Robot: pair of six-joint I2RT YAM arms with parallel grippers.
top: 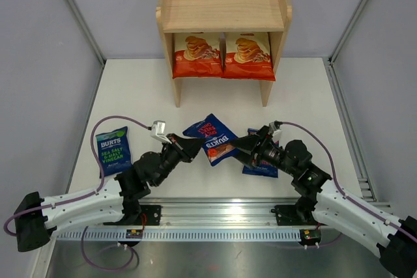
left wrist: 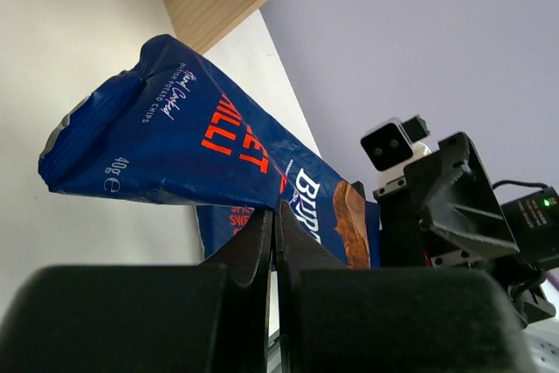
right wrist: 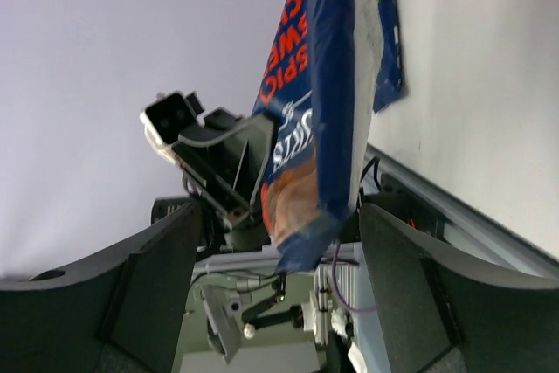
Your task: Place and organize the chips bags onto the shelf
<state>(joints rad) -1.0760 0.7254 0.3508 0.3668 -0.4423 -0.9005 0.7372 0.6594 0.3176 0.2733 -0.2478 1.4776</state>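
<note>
A dark blue Burts bag (top: pixel 212 138) is lifted off the table between my two grippers. My left gripper (top: pixel 197 150) is shut on its lower edge; in the left wrist view the fingers (left wrist: pixel 258 242) pinch the bag (left wrist: pixel 175 137). My right gripper (top: pixel 236 144) is open, and the bag's end (right wrist: pixel 314 85) hangs between its wide-apart fingers (right wrist: pixel 410 277) without being gripped. A second dark blue bag (top: pixel 260 163) lies flat under the right arm. The blue-green Burts bag (top: pixel 112 150) lies at the left. Two cassava bags (top: pixel 197 55) (top: pixel 249 55) stand on the lower tier of the wooden shelf (top: pixel 223 11).
The shelf's top tier (top: pixel 223 1) holds nothing. Grey enclosure walls (top: pixel 45 43) stand on both sides. A metal rail (top: pixel 215 216) with the arm bases runs along the near edge.
</note>
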